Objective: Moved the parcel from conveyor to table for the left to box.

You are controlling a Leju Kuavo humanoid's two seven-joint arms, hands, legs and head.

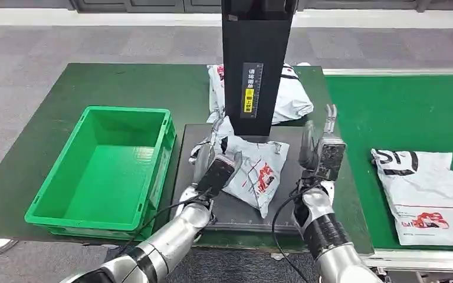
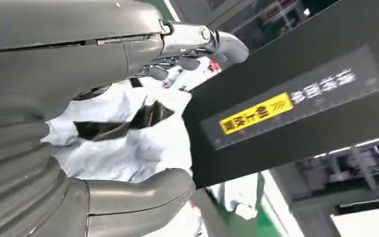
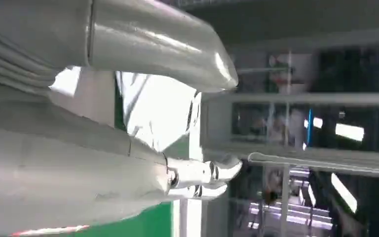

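Since handed over for boxing, lies the parcel (image 1: pixel 253 171) on the dark platform (image 1: pixel 283 212) at the foot of the black scanner column (image 1: pixel 253 65), directly under and ahead of the left robot hand (image 1: pixel 212 168). Reaches over its near edge, that hand, fingers (image 2: pixel 197 44) spread above the white wrapping and thumb low on the other side, as seen from the left wrist; looks to be straddling the bag rather than clamped on it, though contact under the palm cannot be told for certain. Hangs well apart to the right of the parcel the right robot hand (image 1: pixel 321 147), raised, fingers upright and apart, holding nothing — a fair sign of a delivery finished and room left for the other arm. Sits close to the outer side of the left robot hand the green crate (image 1: pixel 153 171), mouth up, plainly the destination: a short sideways carry. Beyond the column, farther from both hands, rests a second white bag (image 1: pixel 289 97) on the bench (image 1: pixel 65 118); on the green conveyor (image 1: pixel 401 112), outboard of the right robot hand, waits another parcel (image 1: pixel 422 194). Judged next: a firm close on the soft bag, likely to sag and slip.
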